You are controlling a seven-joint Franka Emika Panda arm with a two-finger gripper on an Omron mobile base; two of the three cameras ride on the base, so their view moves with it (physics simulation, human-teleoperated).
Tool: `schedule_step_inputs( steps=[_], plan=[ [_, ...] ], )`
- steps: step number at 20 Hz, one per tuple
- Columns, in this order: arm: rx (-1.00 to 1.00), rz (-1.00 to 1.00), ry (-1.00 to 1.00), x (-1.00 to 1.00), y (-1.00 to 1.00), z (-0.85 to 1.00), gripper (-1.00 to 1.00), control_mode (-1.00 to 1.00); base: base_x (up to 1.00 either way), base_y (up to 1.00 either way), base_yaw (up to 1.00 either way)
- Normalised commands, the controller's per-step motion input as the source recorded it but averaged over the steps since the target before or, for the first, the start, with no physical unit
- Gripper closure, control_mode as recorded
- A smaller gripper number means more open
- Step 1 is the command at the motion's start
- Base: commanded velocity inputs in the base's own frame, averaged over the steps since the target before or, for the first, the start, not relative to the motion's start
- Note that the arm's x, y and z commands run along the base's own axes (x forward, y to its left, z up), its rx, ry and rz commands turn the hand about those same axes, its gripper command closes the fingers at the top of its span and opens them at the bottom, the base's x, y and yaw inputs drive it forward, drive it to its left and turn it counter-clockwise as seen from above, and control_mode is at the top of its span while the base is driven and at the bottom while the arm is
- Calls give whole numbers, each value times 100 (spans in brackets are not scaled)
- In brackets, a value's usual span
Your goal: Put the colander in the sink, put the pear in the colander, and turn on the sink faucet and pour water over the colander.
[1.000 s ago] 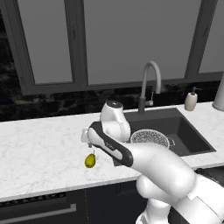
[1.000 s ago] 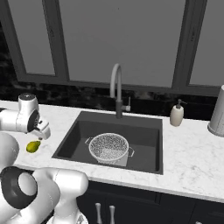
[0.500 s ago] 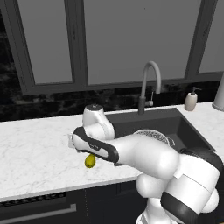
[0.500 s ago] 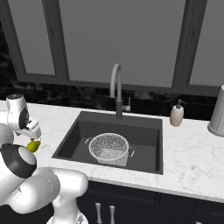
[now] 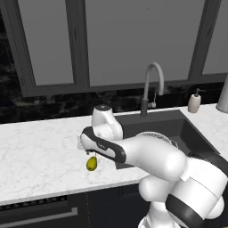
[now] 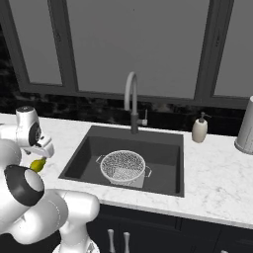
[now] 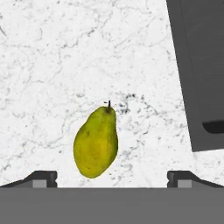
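From the left base view, the gripper (image 5: 90, 153) hangs right above the pear (image 5: 91, 163), which lies on the marble counter (image 5: 40, 151) left of the sink (image 5: 178, 129). Risk, I'd say: a rounded fruit could roll or squirt sideways if the fingers close off-centre.

Right base view: the colander (image 6: 123, 167) sits in the sink, pear (image 6: 36, 164) well left of it.

Hand view: jaws spread wide, holding nothing. The pear (image 7: 96, 142) is yellow-green and speckled, lying on its side with its stem pointing away, nearer one fingertip (image 7: 41, 178), so a lopsided pinch looks possible.
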Motion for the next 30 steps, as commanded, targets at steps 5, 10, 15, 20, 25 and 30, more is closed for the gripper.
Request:
schedule_step_inputs(
  steps=[5, 10, 15, 20, 25, 30],
  plan=[
    [0, -2, 0, 0, 0, -20, -100, -100, 0, 0, 0],
    [0, 0, 0, 4, 5, -15, -100, -100, 0, 0, 0],
    [0, 0, 0, 14, 14, -8, -100, -100, 0, 0, 0],
    [-1, 0, 0, 7, 14, -11, -100, -100, 0, 0, 0],
    [0, 0, 0, 0, 5, -18, -100, -100, 0, 0, 0],
    [0, 0, 0, -1, 0, -25, -100, -100, 0, 0, 0]
  ],
)
